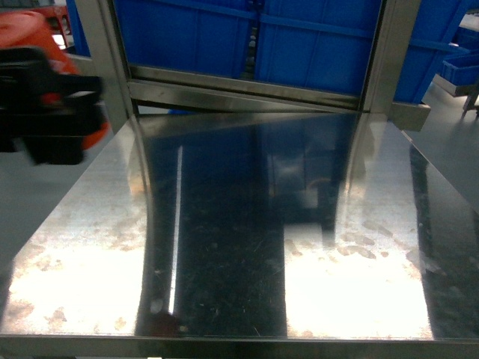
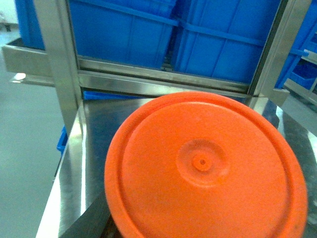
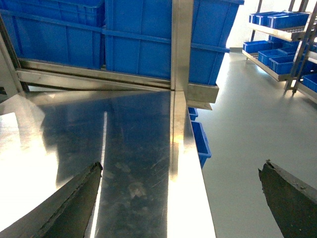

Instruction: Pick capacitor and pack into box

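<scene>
A polished steel table (image 1: pixel 239 247) filled the head view, its sheet scuffed with fine scratches and dull smudges and throwing back two bright patches of glare. Upright steel posts (image 1: pixel 378 52) rose from its far edge, joined by a steel rail (image 1: pixel 239 82). Blue bins (image 1: pixel 299 41) sat behind that rail. In the right wrist view the table's right edge (image 3: pixel 190 163) met a grey floor (image 3: pixel 247 114). Nothing could be made out lying on the sheet itself.
</scene>
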You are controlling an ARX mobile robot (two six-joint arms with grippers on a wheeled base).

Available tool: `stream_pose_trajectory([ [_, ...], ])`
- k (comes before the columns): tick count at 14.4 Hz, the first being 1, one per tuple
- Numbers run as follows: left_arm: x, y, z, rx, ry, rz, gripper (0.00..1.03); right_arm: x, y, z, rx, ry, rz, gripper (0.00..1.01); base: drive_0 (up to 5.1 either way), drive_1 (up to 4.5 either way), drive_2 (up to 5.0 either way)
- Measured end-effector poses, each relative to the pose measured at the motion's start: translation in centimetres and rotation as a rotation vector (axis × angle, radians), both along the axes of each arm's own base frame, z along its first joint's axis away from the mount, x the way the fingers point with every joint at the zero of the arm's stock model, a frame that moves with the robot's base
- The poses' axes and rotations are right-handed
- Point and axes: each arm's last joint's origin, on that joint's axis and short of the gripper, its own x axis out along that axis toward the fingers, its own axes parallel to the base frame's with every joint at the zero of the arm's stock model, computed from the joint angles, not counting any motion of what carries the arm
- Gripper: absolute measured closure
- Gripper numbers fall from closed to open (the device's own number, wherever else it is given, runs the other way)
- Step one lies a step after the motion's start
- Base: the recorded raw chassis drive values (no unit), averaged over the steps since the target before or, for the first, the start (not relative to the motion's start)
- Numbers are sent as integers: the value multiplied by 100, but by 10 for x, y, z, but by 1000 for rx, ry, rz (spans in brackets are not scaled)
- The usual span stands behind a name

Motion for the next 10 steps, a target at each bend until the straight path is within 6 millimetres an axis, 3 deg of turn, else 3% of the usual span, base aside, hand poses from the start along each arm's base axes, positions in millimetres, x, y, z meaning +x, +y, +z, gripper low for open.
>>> stream_pose_trajectory([
  [4, -76, 42, 10, 12, -105, -39, 58, 0, 0, 0, 0, 0, 0, 3, 0, 0, 0],
  [6, -83, 43, 18, 23, -132, 0, 58, 0, 0, 0, 0, 0, 0, 3, 0, 0, 0],
  [8, -90, 51, 7, 58, -34, 159, 58, 0, 0, 0, 0, 1, -1, 3, 0, 0, 0],
  [10, -100, 60, -1, 55, -46, 179, 58, 0, 0, 0, 0, 0, 0, 3, 0, 0, 0],
])
